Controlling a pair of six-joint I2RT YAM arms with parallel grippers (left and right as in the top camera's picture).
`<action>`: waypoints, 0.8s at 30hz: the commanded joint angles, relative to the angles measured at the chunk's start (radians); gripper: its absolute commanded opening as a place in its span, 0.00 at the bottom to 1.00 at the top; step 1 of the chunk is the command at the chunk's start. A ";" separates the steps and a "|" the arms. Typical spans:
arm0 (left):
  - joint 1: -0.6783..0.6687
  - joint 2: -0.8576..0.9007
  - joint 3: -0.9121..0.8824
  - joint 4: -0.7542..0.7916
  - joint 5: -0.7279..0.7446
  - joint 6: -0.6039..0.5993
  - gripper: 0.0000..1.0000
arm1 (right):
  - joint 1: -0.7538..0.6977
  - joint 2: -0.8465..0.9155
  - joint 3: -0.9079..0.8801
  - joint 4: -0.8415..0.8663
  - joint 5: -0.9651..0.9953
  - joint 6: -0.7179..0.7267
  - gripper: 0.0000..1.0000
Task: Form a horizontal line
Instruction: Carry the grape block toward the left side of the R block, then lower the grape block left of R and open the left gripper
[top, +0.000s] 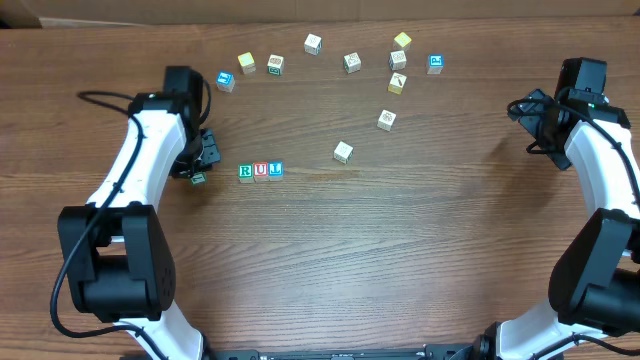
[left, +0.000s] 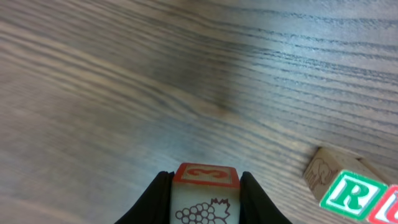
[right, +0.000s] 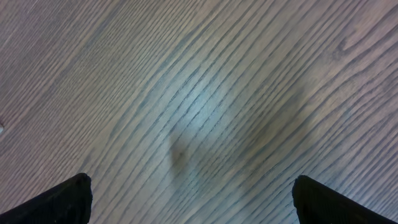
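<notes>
Horizontal line (top: 260, 171) lies flat on the brown wood-grain table (top: 400, 250).

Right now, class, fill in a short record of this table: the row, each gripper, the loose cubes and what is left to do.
row: three touching cubes in a straight line: green R cube, red U cube, blue-letter cube
left gripper: shut on held cube with grape drawing, left of green R cube, not touching it
right gripper: open, empty, over bare table
loose cubes: eleven, scattered beyond the row
left to do: held cube not yet joined to row
</notes>
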 joint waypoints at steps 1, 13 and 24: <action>-0.006 -0.025 -0.027 0.042 0.096 0.076 0.11 | 0.000 -0.016 0.013 0.002 0.011 -0.005 1.00; -0.035 -0.024 -0.105 0.150 0.057 0.115 0.14 | 0.000 -0.016 0.013 0.002 0.011 -0.005 1.00; -0.036 -0.024 -0.188 0.303 0.064 0.116 0.17 | 0.000 -0.016 0.013 0.002 0.011 -0.005 1.00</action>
